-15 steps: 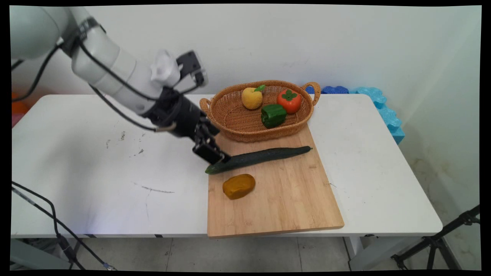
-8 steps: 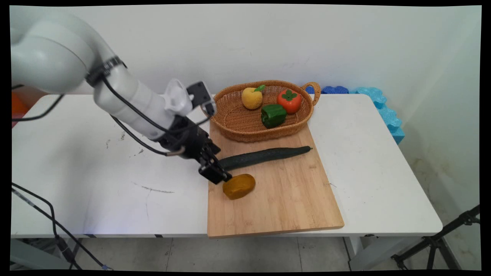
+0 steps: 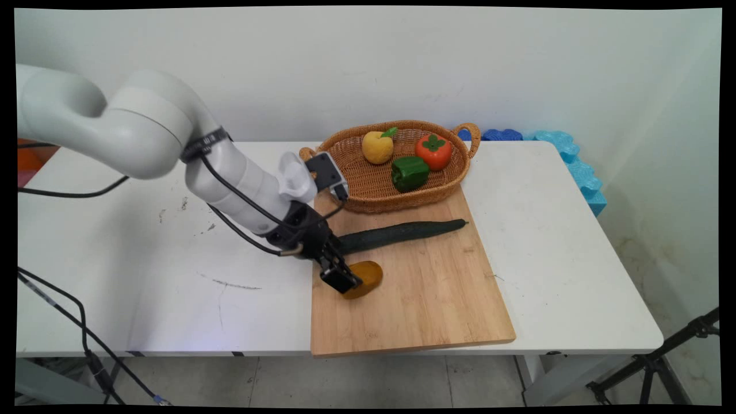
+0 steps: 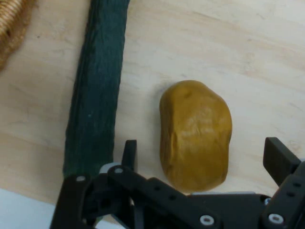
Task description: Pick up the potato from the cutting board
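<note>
End effector (image 4: 202,155) spread wide over brown potato (image 4: 195,133), cucumber (image 4: 95,90) beside

We see a mustard-brown, potato-like lump (image 4: 195,134) lying flat on the wooden cutting board (image 3: 425,299), just beside a long dark green cucumber (image 4: 97,86), between our gripper's (image 4: 202,160) spread fingers (image 4: 129,153).

Arm reaches in from upper left, forearm angled down to the right, wrist pitched steeply down. Tool (image 3: 344,283) low, jaws spread wide, fingers (image 4: 129,153) apart with clear gap between. Black cables hang off the forearm.
</note>
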